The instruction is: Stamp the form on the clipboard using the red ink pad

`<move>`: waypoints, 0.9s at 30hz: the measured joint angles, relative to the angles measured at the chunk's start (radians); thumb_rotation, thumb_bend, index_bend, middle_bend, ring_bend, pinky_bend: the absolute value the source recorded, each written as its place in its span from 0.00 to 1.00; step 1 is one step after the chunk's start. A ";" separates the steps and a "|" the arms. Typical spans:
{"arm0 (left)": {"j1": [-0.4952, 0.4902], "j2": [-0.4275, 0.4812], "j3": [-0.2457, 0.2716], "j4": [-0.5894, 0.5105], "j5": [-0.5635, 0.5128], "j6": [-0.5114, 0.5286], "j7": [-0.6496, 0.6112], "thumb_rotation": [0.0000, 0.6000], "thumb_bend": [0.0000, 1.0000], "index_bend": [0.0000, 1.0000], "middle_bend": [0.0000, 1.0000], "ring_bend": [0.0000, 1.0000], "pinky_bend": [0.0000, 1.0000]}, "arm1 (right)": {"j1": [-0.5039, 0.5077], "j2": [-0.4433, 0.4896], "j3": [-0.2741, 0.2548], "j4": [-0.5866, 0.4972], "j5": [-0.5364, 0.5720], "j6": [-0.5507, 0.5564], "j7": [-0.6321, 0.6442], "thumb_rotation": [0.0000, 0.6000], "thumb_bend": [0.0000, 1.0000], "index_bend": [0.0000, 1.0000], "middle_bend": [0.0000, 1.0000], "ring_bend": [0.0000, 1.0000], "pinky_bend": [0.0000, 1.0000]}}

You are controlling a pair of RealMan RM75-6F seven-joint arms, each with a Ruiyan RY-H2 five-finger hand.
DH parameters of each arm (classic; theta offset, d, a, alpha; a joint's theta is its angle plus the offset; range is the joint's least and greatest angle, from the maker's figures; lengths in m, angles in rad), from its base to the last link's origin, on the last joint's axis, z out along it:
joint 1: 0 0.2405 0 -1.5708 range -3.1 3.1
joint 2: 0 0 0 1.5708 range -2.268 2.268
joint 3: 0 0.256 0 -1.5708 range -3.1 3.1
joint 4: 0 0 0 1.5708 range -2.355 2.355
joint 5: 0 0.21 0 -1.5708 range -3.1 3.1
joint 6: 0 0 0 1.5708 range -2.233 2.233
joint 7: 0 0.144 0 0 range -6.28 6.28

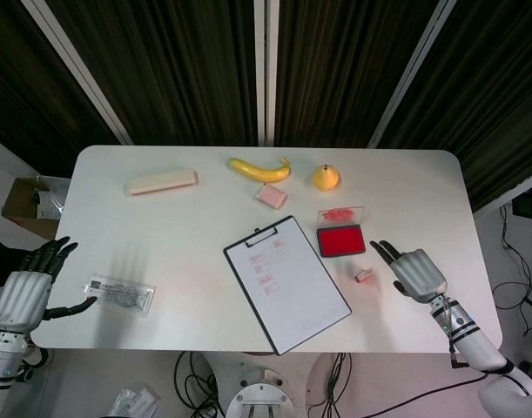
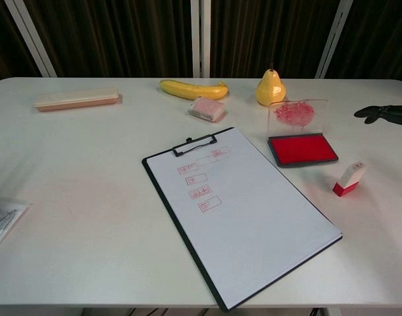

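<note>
Right hand (image 1: 418, 272), fingers spread and empty, hovered lower right of frame just beside the stamp (image 1: 364, 275), which stood below the open red pad (image 1: 340, 240), right of the clipboard (image 1: 287, 283); left hand (image 1: 26, 292) spread, empty, lower left.

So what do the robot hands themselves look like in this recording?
Both look alike: the right robot hand has a pale grey ribbed back and black fingers, on a slim white forearm with a dark wrist ring. The left robot hand has the same grey shell and black fingers.

White table (image 1: 161, 226) carrying clipboard (image 1: 287, 283), ink pad (image 1: 340, 240), perhaps fruit.
</note>
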 measured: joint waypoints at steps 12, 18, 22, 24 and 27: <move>-0.004 -0.002 0.001 0.006 -0.005 -0.003 -0.004 0.31 0.06 0.11 0.08 0.09 0.18 | 0.049 -0.115 -0.016 0.091 0.010 -0.027 0.046 1.00 0.17 0.38 0.36 0.68 0.88; -0.004 0.004 0.002 0.002 -0.005 -0.002 -0.006 0.32 0.06 0.11 0.08 0.09 0.18 | 0.055 -0.163 -0.019 0.135 0.022 -0.009 0.058 1.00 0.18 0.41 0.38 0.68 0.88; -0.003 0.005 0.003 0.004 -0.006 0.000 -0.010 0.33 0.06 0.11 0.08 0.09 0.18 | 0.058 -0.184 -0.021 0.148 0.030 0.002 0.054 1.00 0.19 0.44 0.39 0.68 0.88; -0.002 0.004 0.004 0.006 -0.007 -0.001 -0.012 0.33 0.06 0.11 0.08 0.09 0.18 | 0.060 -0.190 -0.022 0.152 0.032 0.005 0.049 1.00 0.20 0.46 0.39 0.68 0.88; -0.002 0.004 0.005 0.009 -0.009 -0.001 -0.014 0.33 0.06 0.11 0.08 0.09 0.18 | 0.062 -0.198 -0.024 0.158 0.039 0.005 0.041 1.00 0.21 0.48 0.40 0.68 0.88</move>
